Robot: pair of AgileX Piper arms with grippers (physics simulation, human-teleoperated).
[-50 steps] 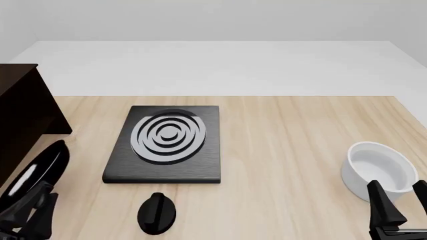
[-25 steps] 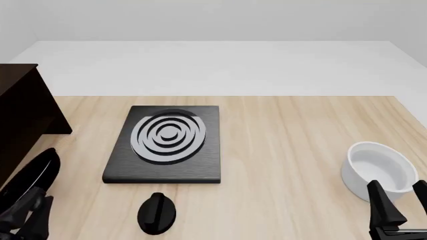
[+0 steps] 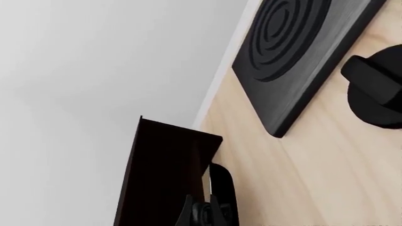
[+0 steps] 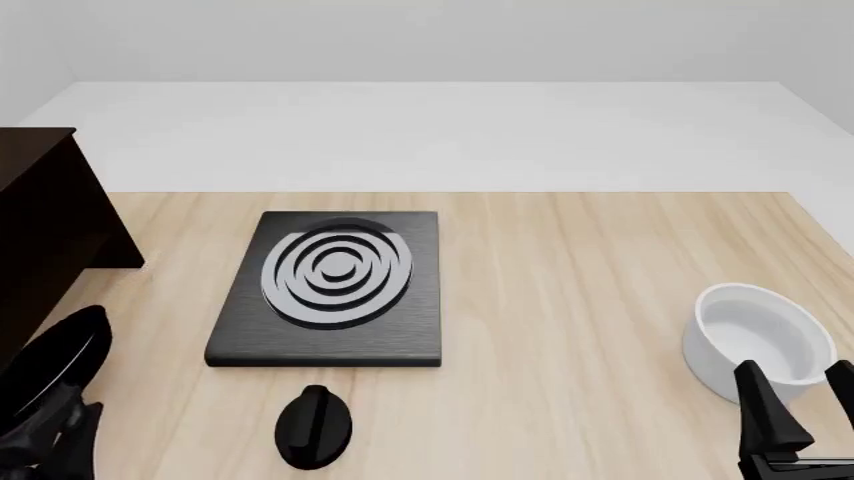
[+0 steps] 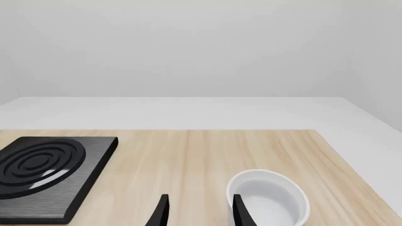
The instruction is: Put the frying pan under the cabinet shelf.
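The round shallow black frying pan [image 4: 56, 357] sits tilted at the near left edge of the light wooden counter [image 4: 574, 300], just beside the large dark brown wooden cabinet shelf [image 4: 40, 235], which stands farther back and left of it. The left claw [image 4: 51, 437] is right behind the pan on the near side and appears clamped on its handle, though the grip is mostly out of view. The pan's long axis runs from the claw away toward the cabinet, so the left arm is the one placed to push it under. The right claw [image 5: 198, 211] hangs with fingers apart and empty, beside the white round bowl [image 4: 758, 340], well apart from the pan.
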